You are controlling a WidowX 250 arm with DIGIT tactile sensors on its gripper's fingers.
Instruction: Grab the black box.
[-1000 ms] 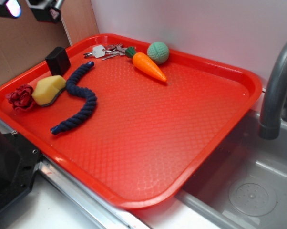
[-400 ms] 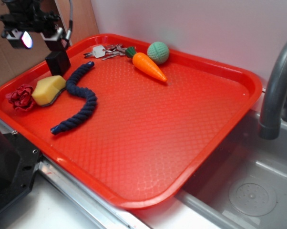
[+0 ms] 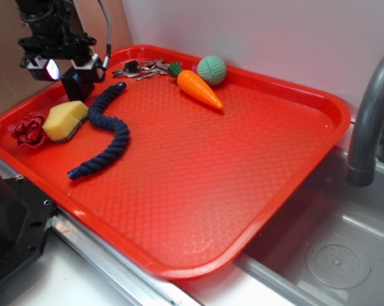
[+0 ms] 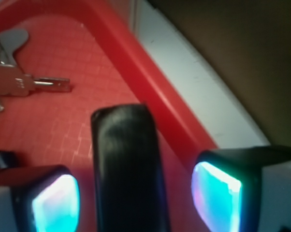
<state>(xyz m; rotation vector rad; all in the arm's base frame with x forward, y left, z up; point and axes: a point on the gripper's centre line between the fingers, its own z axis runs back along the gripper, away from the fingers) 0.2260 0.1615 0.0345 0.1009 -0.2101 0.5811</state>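
A red textured plastic tray [image 3: 256, 159] lies beside a steel sink, and the small matte black box [image 3: 76, 84] sits in its far left corner, just behind the yellow sponge [image 3: 64, 120] and near the metal keys [image 4: 20, 82]. The black gripper [image 4: 136, 193] hangs directly above the box, spread wide and holding nothing, with a glowing pad on either side. In the wrist view the box runs lengthwise between the fingers [image 4: 53, 198], nearer the left one, so a short straight descent should bracket it for closing.
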